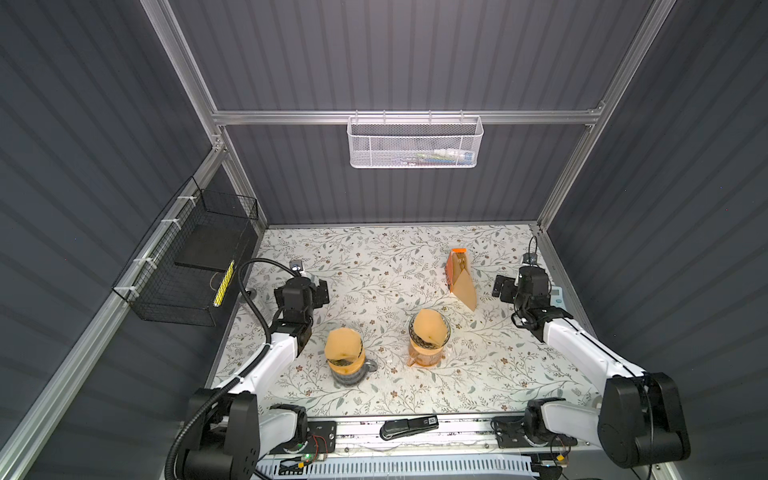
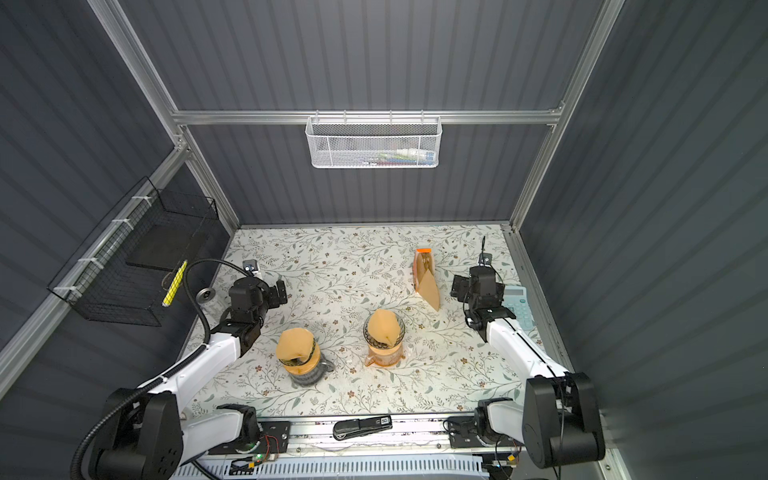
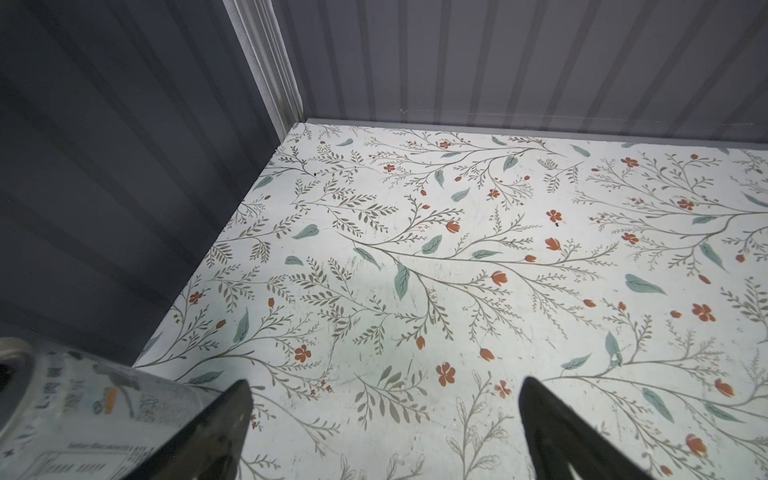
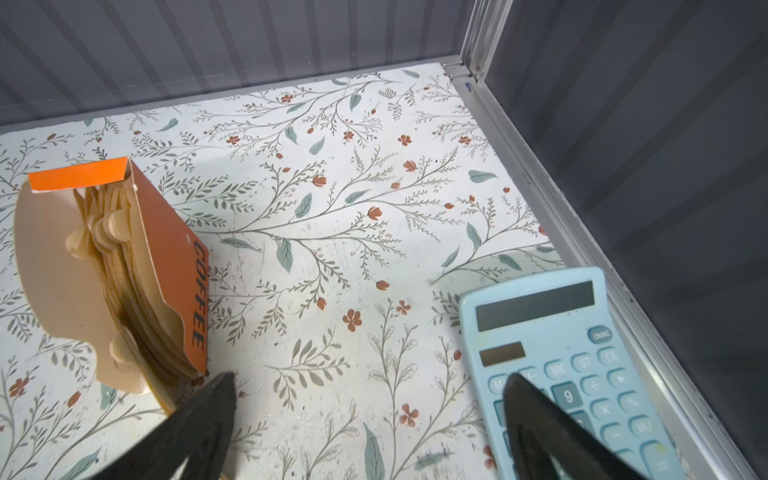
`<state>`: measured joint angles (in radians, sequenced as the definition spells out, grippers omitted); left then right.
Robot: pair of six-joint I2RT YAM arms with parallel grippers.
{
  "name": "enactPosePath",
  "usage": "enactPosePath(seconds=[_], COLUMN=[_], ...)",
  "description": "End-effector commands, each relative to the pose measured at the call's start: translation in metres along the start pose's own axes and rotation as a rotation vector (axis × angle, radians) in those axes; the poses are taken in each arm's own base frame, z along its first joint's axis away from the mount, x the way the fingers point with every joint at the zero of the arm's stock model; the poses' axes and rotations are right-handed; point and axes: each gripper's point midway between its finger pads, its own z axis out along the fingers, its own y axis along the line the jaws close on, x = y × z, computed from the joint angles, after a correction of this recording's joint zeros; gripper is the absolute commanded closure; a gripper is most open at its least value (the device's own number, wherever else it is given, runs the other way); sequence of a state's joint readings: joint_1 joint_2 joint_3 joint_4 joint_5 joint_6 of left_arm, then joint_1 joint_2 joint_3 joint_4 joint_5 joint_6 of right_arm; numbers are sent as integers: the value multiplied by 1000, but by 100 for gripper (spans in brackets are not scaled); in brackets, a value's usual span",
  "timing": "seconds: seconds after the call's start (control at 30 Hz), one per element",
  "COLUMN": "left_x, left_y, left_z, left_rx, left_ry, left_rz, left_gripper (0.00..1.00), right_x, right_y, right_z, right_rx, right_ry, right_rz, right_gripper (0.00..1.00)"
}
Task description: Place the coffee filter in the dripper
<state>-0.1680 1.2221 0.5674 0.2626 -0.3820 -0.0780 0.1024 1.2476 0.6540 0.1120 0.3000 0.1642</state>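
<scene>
A paper filter (image 1: pixel 430 327) sits in the orange dripper (image 1: pixel 424 355) near the middle of the worktop (image 1: pixel 374 266); the filter box (image 1: pixel 457 274) stands toward its back right corner. The left gripper (image 3: pixel 386 384) and right gripper (image 4: pixel 370 379) hang empty, jaws apart.

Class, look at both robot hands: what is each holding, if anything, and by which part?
Nothing is held. The left hand and the right hand are both open, jaws apart, with only the table showing between them.
</scene>
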Motion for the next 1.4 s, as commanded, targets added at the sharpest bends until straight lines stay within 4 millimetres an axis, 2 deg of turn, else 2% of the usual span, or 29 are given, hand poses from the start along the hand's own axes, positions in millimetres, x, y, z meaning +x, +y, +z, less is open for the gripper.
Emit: enactPosePath(seconds=[0.0,0.27,0.5,0.7,0.93,1.0,1.2,1.37], left_x=[-10,5,22,40,58,56,61,61], left_y=[0,-2,-3,-3,-1,-3,-11,-13], left_z=[8,25,37,44,54,56,70,74], left_rx=[-5,-9,1,14,13,28,60,67], left_ry=[-75,-93,-108,-123,-141,-159,-65,-48], left_rz=[2,30,41,35,11,17,47,52], left_gripper=[0,0,0,0,0,0,0,0], right_x=[-11,-6,7,2,8,9,19,19], right_y=[-5,-4,-4,-2,-9,-11,-15,-15], right_z=[6,17,26,22,20,21,27,26], right_rx=[30,30,35,9,-38,-58,-138,-139], right_ry=[-69,-132,-149,-252,-295,-292,-284,-293], right_rz=[-8,-25,-76,-106,-54,-34,16,18], right_gripper=[1,1,1,1,1,1,1,1])
